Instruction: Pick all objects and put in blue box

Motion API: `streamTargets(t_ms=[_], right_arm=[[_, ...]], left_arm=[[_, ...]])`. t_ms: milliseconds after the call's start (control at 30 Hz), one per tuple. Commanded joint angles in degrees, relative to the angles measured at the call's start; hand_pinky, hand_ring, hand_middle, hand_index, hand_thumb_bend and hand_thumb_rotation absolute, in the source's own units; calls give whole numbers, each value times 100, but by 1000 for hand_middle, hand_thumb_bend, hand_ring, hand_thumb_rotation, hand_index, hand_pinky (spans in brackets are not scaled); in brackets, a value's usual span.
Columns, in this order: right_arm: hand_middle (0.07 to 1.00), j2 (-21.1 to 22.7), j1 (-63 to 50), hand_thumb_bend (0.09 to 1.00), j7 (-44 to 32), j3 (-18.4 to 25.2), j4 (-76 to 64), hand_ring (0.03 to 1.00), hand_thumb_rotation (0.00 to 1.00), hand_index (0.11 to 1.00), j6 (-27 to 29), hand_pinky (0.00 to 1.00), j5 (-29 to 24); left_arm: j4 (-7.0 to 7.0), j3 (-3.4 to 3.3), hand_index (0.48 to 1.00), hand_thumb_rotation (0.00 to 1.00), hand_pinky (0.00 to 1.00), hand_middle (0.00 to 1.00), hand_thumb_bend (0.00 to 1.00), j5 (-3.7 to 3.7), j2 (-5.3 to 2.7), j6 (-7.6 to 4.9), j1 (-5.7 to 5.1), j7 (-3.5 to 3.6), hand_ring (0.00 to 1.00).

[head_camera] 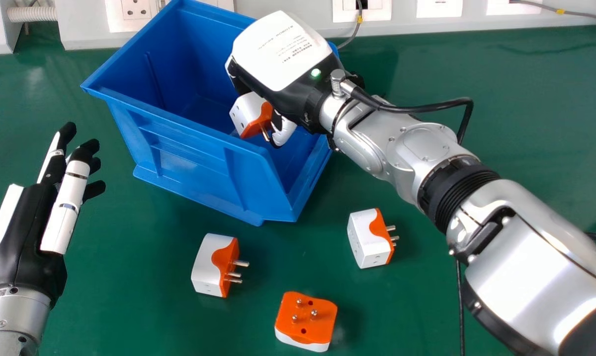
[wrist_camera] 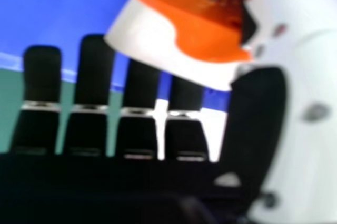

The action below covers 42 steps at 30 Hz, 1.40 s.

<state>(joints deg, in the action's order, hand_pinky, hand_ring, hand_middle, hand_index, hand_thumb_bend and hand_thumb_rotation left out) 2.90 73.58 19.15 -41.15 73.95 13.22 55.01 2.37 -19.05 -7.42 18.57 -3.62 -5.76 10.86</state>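
Two arms (head_camera: 540, 277), four plug adapters (head_camera: 308, 319), one blue box (head_camera: 194, 163)

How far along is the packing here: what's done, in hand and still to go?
Done: none confirmed, as the right hand hides part of the blue box's inside. In hand: one plug adapter, held over the box. Remaining: three on the table, the left one, the right one and the nearest.
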Motion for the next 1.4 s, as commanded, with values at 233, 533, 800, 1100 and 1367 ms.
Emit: streamTargets(t_ms=[233,533,800,1100,1367], right_arm=[[634,117,110,475,-143,-47,-67,579,0,556,100,405,-114],[922,116,134,413,-90,-229,-78,903,0,870,-101,437,29],[984,166,74,400,111,-365,-91,971,0,936,-192,444,156],[998,211,72,398,138,-349,-124,988,0,954,-169,444,119],[1000,322,74,397,206,-349,-174,992,0,959,-107,444,129]], left_arm=[[62,-78,972,908,841,922,396,-65,36,-140,-11,32,906],[113,-73,961,875,821,912,409,-45,42,-140,-36,46,894],[101,-70,955,860,812,907,414,-37,48,-152,-30,50,888],[27,-76,952,849,807,905,418,-56,58,-172,15,73,885],[-87,-39,949,842,803,902,421,-32,44,-210,99,55,883]])
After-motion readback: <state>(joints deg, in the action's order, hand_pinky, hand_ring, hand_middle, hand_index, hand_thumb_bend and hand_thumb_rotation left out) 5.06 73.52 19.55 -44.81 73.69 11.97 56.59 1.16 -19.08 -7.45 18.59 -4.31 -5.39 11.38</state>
